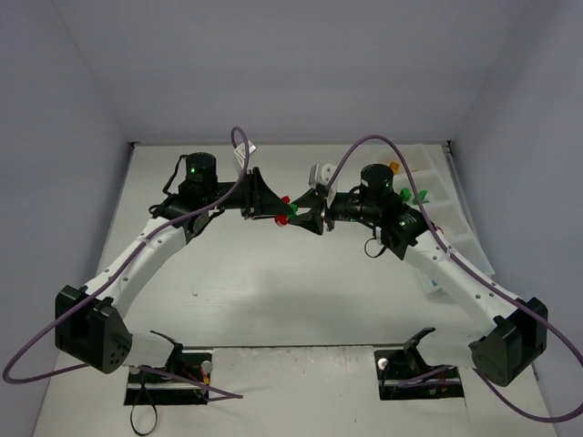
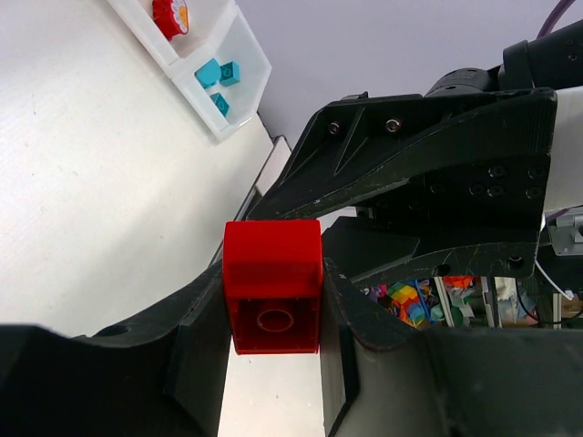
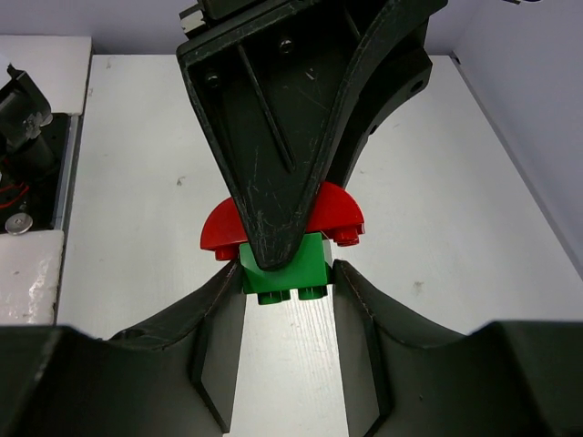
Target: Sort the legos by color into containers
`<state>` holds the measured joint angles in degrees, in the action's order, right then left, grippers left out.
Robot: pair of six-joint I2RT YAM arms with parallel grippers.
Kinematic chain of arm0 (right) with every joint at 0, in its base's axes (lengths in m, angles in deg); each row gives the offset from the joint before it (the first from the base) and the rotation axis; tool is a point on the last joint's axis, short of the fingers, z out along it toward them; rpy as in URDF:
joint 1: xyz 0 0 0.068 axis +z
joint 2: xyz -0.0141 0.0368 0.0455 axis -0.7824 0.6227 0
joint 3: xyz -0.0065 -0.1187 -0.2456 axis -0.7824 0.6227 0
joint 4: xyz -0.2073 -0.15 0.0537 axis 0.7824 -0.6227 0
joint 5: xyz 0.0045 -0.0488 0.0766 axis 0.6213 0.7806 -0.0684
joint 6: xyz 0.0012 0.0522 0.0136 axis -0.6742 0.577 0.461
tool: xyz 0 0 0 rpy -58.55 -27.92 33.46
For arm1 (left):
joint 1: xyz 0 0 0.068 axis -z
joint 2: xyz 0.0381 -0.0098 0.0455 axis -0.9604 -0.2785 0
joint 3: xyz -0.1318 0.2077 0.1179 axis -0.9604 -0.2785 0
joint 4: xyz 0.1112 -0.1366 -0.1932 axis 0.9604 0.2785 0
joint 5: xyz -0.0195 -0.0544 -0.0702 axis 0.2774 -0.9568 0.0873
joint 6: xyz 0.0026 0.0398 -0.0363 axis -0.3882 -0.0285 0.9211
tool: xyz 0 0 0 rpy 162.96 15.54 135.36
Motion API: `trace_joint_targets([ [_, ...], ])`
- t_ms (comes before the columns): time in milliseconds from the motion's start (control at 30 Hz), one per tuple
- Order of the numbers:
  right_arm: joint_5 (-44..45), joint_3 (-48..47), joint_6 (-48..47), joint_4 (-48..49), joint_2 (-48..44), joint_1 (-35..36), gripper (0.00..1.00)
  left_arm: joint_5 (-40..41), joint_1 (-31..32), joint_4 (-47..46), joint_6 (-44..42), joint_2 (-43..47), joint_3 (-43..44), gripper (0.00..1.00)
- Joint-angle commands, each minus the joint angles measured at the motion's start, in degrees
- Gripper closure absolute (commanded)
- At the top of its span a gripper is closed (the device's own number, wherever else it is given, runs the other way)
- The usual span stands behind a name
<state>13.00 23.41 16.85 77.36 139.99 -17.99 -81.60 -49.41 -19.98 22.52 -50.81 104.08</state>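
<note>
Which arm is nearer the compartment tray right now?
Right. The right arm lies just beside the tray, which runs along its outer side; the left arm is across the middle, well away.

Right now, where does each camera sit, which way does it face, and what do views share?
Top external: above, behind the bases, facing down at the table; both arms, left gripper opposite right gripper.
Left wrist: on the left arm, facing along its fingers at the red brick; tray beyond.
Right wrist: on the right arm, facing along its fingers at the green brick.
Shared: the red brick, in all three.
</note>
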Motion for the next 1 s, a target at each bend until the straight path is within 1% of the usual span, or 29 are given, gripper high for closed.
trace_joint_targets([
  [0, 0.95, -2.45, 0.61, 5.09, -0.25, 0.52, 0.9, -1.25, 0.1, -2.23, -0.94, 0.79, 2.94, 1.0],
  [67, 1.66, -1.58, 0.26, 4.66, -0.33, 0.52, 1.0, -1.34, 0.01, -2.14, -0.94, 0.79, 3.11, 1.0],
  [233, 4.55, 1.5, -1.76, 2.73, -1.48, 0.52, 1.0, -1.16, -0.26, -1.34, -1.55, 1.49, 3.64, 0.98],
  [367, 7.1, 4.23, -2.64, 1.23, -2.88, 0.43, 1.0, -0.98, -0.52, 1.99, -2.87, 1.75, 4.25, 0.98],
  [567, 10.97, 8.18, -2.64, 0.52, -4.99, -0.45, 1.0, -1.51, -1.05, 1.91, -2.87, 2.02, 4.43, 0.98],
  [800, 11.86, 11.17, -1.76, 0.52, -6.31, -3.0, 1.0, -2.83, -1.31, -0.38, -0.68, 2.1, 3.82, 0.98],
  [900, 11.51, 12.31, -1.41, 0.52, -6.75, -5.45, 1.0, -3.09, -1.4, -2.49, -0.41, 2.19, 3.73, 0.98],
  [967, 11.24, 13.02, -0.01, 1.13, -6.84, -10.17, 1.0, -3.09, -1.48, -2.58, -0.41, 2.19, 3.73, 0.98],
])
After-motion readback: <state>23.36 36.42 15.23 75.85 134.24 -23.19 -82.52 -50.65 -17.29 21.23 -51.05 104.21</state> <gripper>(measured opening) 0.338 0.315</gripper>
